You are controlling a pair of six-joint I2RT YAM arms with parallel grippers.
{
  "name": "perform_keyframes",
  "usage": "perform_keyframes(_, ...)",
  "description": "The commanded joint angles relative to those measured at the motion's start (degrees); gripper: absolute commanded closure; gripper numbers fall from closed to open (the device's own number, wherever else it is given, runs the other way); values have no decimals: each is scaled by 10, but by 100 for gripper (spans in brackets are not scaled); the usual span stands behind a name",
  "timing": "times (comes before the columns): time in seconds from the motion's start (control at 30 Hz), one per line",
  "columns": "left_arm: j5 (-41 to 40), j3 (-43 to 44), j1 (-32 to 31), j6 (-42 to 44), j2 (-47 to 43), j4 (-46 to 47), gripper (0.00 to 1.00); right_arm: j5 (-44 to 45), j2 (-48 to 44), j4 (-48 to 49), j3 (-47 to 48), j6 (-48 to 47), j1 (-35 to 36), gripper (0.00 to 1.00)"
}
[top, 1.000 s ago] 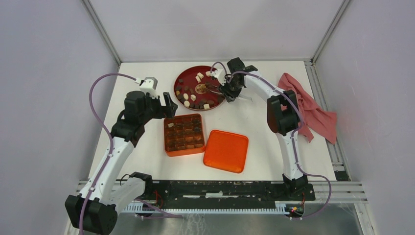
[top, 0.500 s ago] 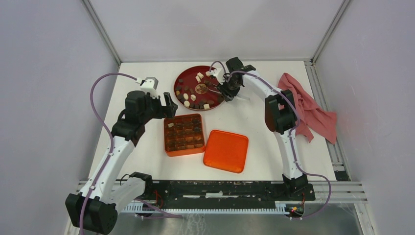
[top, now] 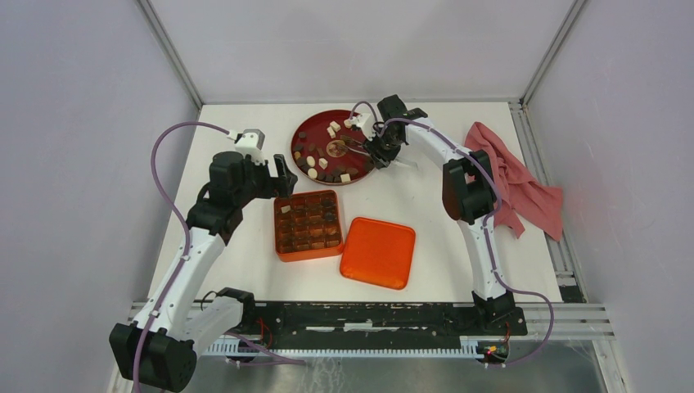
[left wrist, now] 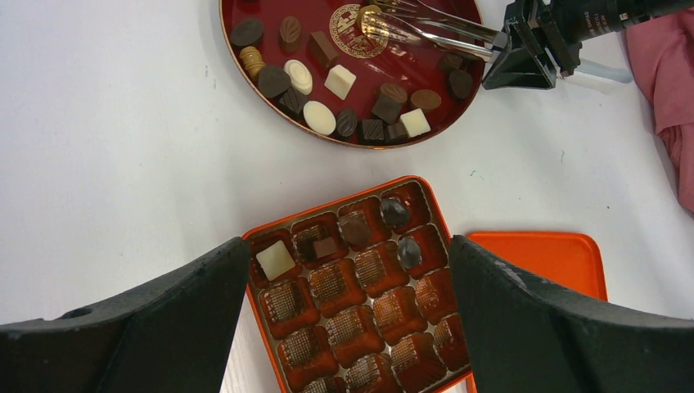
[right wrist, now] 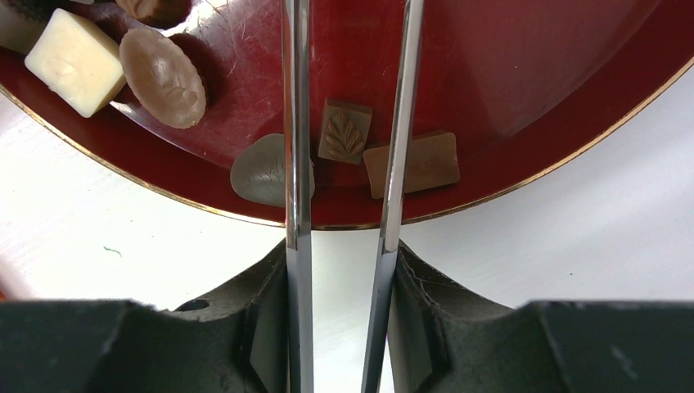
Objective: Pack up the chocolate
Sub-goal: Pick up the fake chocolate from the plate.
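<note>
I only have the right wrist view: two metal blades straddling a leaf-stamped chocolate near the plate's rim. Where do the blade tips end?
Observer: The tongs reach the middle of the plate, tips beside its gold emblem.
Operator: How full is the box?
Observer: The box holds one white piece and four dark pieces in its far rows; the other cells in view look empty.
Operator: And the left arm?
Observer: The left gripper hovers by the box, jaws wide open, holding nothing.
</note>
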Motion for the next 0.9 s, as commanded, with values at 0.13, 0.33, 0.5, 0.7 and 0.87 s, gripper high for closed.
perform_keyframes(0.13,-5,3,0,24,-1,8,4,-17,-13,4,18,-2,3,83)
perform_keyframes(0.33,-12,3,-1,25,-4,8,4,-46,-77,29,-45,-2,-3,100)
perform_keyframes(0.5,-20,2,0,25,-8,8,4,-66,-120,49,-97,-3,-7,100)
perform_keyframes(0.7,-33,0,-1,26,-14,9,4,-94,-143,52,-119,-7,-13,100)
perform_keyframes(0.87,-41,-3,0,27,-23,12,5,-128,-185,61,-164,-15,-17,100)
